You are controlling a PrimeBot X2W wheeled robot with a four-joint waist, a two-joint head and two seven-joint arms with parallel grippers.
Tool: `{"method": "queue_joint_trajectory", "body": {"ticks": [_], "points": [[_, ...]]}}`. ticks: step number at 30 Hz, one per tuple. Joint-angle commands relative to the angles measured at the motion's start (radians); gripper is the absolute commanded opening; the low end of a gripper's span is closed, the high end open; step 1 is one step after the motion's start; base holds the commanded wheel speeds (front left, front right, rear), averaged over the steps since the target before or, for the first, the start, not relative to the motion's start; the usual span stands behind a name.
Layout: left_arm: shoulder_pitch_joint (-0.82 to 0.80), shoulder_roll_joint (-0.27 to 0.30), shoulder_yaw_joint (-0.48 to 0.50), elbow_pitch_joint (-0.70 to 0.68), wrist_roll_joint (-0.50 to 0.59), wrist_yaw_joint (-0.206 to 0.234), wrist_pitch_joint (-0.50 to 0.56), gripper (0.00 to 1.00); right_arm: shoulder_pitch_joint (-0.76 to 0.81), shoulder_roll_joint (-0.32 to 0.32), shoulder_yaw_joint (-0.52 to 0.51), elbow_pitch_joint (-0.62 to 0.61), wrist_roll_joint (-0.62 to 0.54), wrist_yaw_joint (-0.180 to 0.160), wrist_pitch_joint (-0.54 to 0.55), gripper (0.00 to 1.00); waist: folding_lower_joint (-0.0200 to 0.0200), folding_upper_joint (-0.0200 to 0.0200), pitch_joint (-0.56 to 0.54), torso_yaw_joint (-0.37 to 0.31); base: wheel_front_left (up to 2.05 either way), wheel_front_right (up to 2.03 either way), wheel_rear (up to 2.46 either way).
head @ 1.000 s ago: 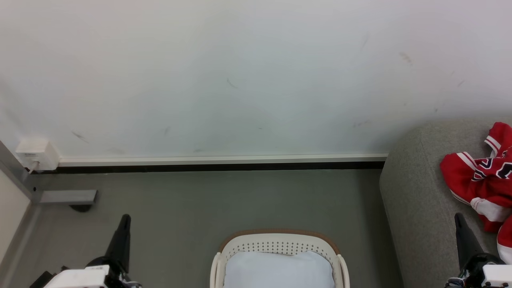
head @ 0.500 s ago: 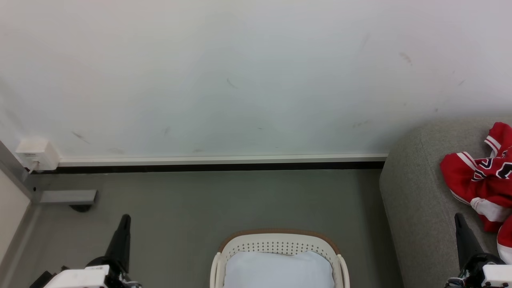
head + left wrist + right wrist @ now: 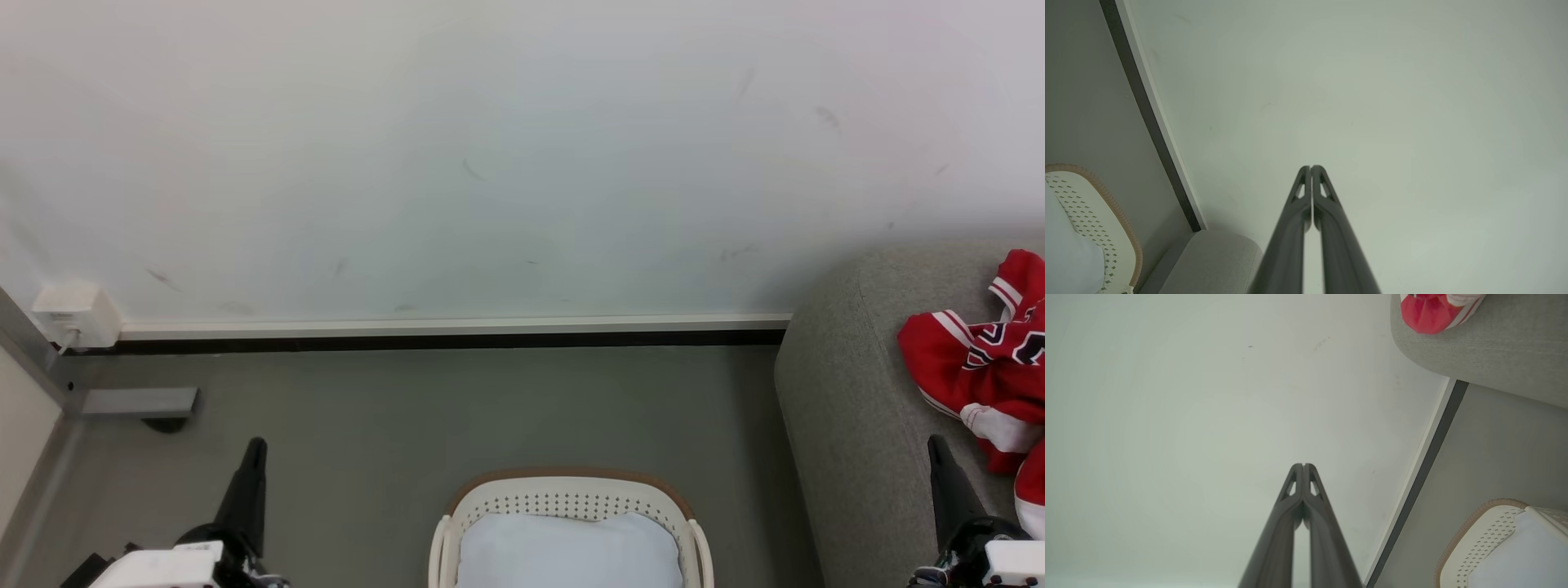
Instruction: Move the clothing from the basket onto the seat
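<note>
The red clothing [image 3: 984, 359] with white stripes and black numbers lies heaped on the grey sofa seat [image 3: 849, 392] at the right edge; a red fold [image 3: 1427, 312] of it shows on the sofa [image 3: 1494, 347] in the right wrist view. The cream basket [image 3: 571, 494] with a brown rim sits at the bottom centre and holds a pale blue-white pad [image 3: 570, 551]. My left gripper [image 3: 255, 447] is shut at the lower left, well left of the basket. My right gripper [image 3: 936, 443] is shut at the lower right, over the sofa's front. Both wrist views show fingertips pressed together [image 3: 1310, 167] [image 3: 1303, 465].
A white wall [image 3: 490, 163] with a skirting board [image 3: 449, 327] runs behind the grey floor [image 3: 457, 408]. A white socket box [image 3: 73, 314] and a grey metal foot [image 3: 135, 402] sit at the far left. The basket rim [image 3: 1122, 228] [image 3: 1466, 526] appears in both wrist views.
</note>
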Motion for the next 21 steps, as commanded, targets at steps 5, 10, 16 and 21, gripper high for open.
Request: {"method": "queue_joint_trajectory", "body": {"ticks": [5, 10, 16, 21], "points": [[-0.008, 0.006, 0.001, -0.003, -0.014, -0.004, 0.004, 0.00, -0.012, -0.001, -0.003, -0.004, 0.002, -0.002, 0.003, 0.00, 0.0000, -0.0001, 0.000, 0.000, 0.00, 0.00, 0.00], [-0.008, 0.006, 0.001, -0.003, -0.014, -0.004, 0.004, 0.00, -0.012, -0.001, -0.003, -0.004, 0.002, -0.002, 0.002, 0.00, 0.0000, -0.0001, 0.000, 0.000, 0.00, 0.00, 0.00], [-0.008, 0.006, 0.001, -0.003, -0.014, -0.004, 0.003, 0.00, -0.012, -0.001, -0.003, -0.004, 0.002, -0.002, 0.002, 0.00, 0.0000, -0.0001, 0.000, 0.000, 0.00, 0.00, 0.00], [-0.008, 0.006, 0.001, -0.003, -0.014, -0.004, 0.003, 0.00, -0.012, -0.001, -0.003, -0.004, 0.002, -0.002, 0.002, 0.00, 0.0000, -0.0001, 0.000, 0.000, 0.00, 0.00, 0.00]]}}
